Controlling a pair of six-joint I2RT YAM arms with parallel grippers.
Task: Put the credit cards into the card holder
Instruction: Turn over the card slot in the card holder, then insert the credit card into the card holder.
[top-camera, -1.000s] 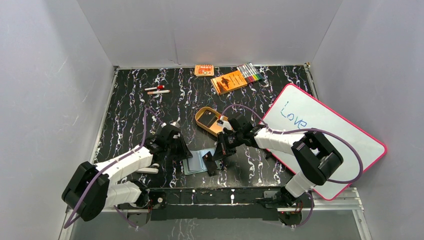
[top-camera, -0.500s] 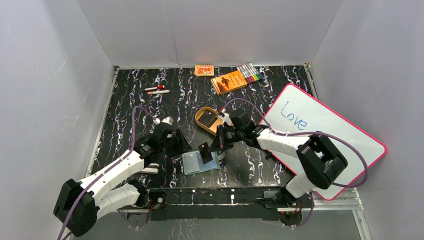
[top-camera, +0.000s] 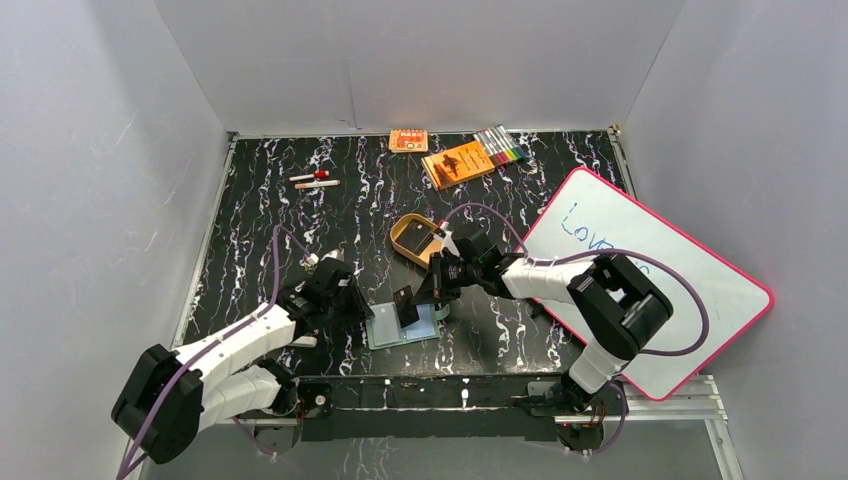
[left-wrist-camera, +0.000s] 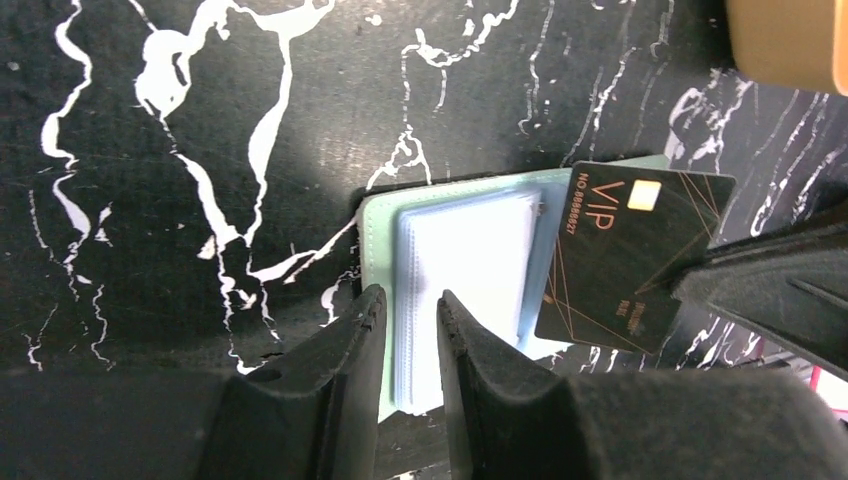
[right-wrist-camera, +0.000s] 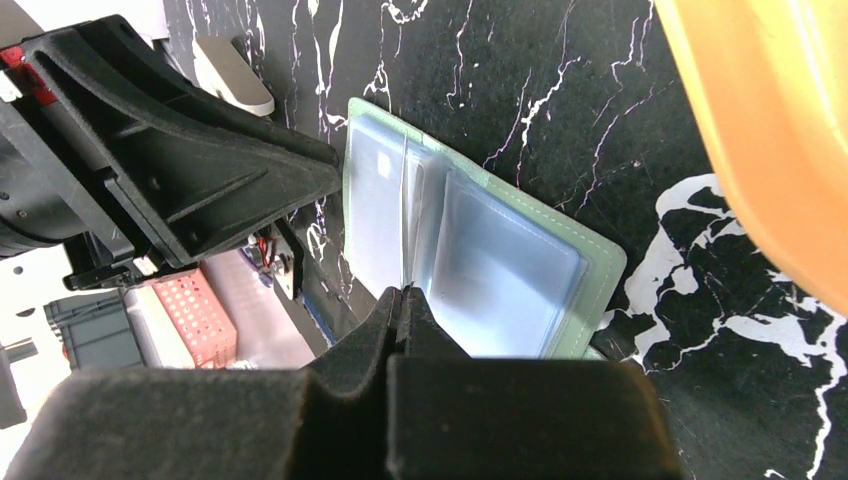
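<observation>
Card (left-wrist-camera: 630, 255): black VIP card, off the table (top-camera: 260, 230), tilted, over the right half of the open holder (left-wrist-camera: 460, 270). It is not yet in a pocket.

Right gripper (right-wrist-camera: 403, 300): fingers closed on the right edge of the card, reaching in from 2 o'clock of the holder in the top view. My read is that the edge grip leaves most of the card free to slide into a pocket.

Holder: flat and open near the table's front edge, between the two arms, pale blue pockets up.

Left gripper (left-wrist-camera: 408, 305): at 9 o'clock of the holder, fingers a narrow gap apart, astride the left flap's edge. It is likely there to pin the holder or spread the pockets. Can't tell whether it pinches a leaf.

The card is at 3 o'clock of the left fingertips, near but apart. Tray (top-camera: 398, 238) is at 12 o'clock, beyond the holder.
</observation>
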